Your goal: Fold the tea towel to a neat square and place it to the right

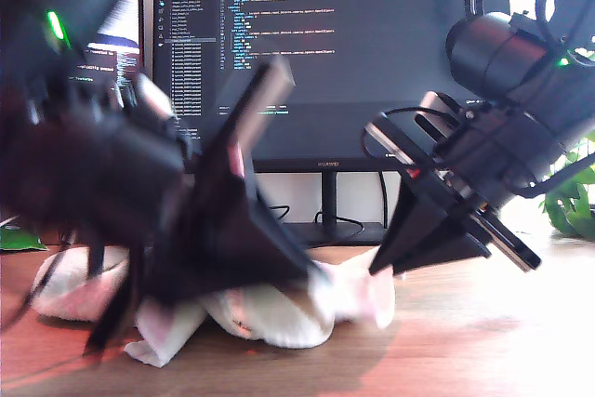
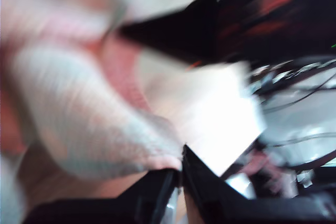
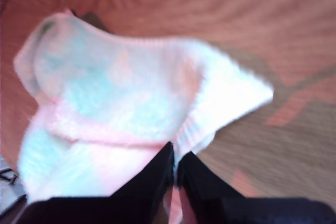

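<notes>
towel [image 1: 260,309] bunched on the table [image 1: 465,341] in front of the monitor [image 1: 325,53], nowhere near square. first gripper [image 2: 181,174] and second gripper [image 3: 176,161] both pinched closed on towel edges. best to lift together, pull apart evenly, keep hems taut before folding.

The tea towel [image 3: 126,103] is pale pink and white with faint mint-green patches; its ribbed hem looks white. Both black arms carry black grippers: my first gripper [image 2: 181,169], my second gripper [image 3: 176,163]. The table [image 1: 483,341] is reddish-brown wood grain. The monitor [image 1: 325,53] shows coloured code on dark grey
</notes>
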